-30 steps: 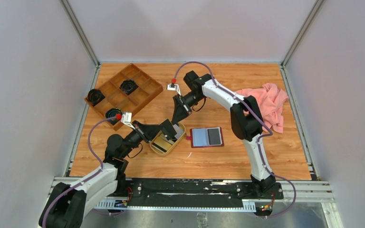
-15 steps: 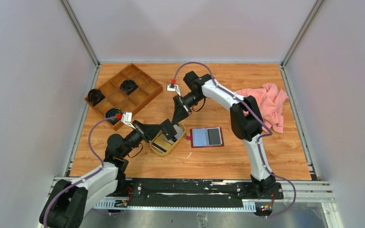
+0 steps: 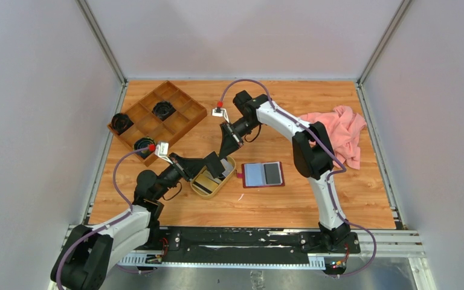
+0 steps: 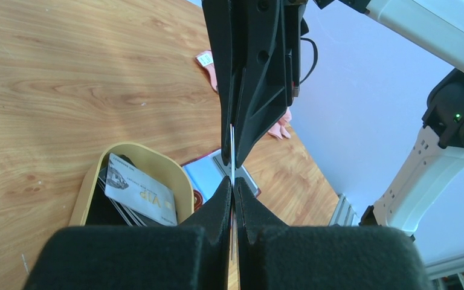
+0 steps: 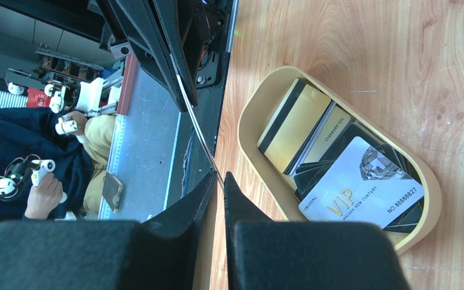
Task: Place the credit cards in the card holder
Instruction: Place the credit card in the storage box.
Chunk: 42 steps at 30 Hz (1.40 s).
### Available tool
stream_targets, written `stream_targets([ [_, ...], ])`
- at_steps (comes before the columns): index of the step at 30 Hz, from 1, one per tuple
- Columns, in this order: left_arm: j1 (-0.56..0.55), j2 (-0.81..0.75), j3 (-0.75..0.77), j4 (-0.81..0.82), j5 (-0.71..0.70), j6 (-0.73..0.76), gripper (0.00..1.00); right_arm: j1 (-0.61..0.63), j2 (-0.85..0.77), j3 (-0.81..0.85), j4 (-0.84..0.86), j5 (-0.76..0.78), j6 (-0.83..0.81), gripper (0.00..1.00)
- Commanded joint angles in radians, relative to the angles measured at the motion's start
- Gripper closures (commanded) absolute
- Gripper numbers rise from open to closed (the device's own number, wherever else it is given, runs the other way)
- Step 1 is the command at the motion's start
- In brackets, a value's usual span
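While a single card (image 4: 232, 154) is held edge-on above the tray (image 3: 208, 188), the left fingers (image 4: 225, 194) are seen pressed shut on its near edge. The right fingers (image 5: 205, 184) are drawn close on either side of the opposite edge, the card's thin line (image 5: 196, 124) running into the narrow gap between them. Whether they are already clamped on it cannot be told.

The remaining credit cards (image 5: 362, 187) are stacked loosely inside the oval tray, a white one uppermost and a gold one beside it. The card holder (image 3: 263, 174) is laid open on the desk (image 3: 290, 205) just to the right of the tray and apart from it, its grey-blue and dark panels facing up. No card is seen resting on it.

Compared with a second ago, hardly anything is altered in the top view. Both arms are found in the same meeting pose over the tray, and the tray, the card holder, the compartmented box (image 3: 157, 118) and the pink cloth (image 3: 338, 130) are left where they lay.
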Motion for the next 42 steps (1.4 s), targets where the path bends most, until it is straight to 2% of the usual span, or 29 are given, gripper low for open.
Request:
stream_targets([
  [1, 0.008, 0.007, -0.159, 0.05, 0.019, -0.005, 1.0, 0.013, 0.017, 0.02, -0.025, 0.019, -0.008, 0.88],
  [16, 0.016, 0.088, -0.159, 0.155, 0.065, -0.02, 1.0, 0.012, -0.006, 0.0, -0.029, 0.046, -0.073, 0.86],
  [21, 0.022, 0.245, -0.159, 0.313, 0.097, -0.046, 1.0, 0.012, -0.011, -0.006, -0.035, 0.043, -0.097, 0.85],
  [25, 0.038, 0.421, -0.156, 0.514, 0.14, -0.092, 1.0, 0.012, -0.014, -0.011, -0.042, 0.053, -0.114, 0.85],
  [28, 0.047, 0.492, -0.13, 0.522, 0.175, -0.097, 1.0, 0.011, -0.014, -0.017, -0.046, 0.063, -0.126, 0.84],
  [42, 0.049, 0.414, -0.147, 0.52, 0.176, -0.082, 1.0, 0.01, -0.007, -0.026, -0.082, 0.037, -0.18, 0.85],
])
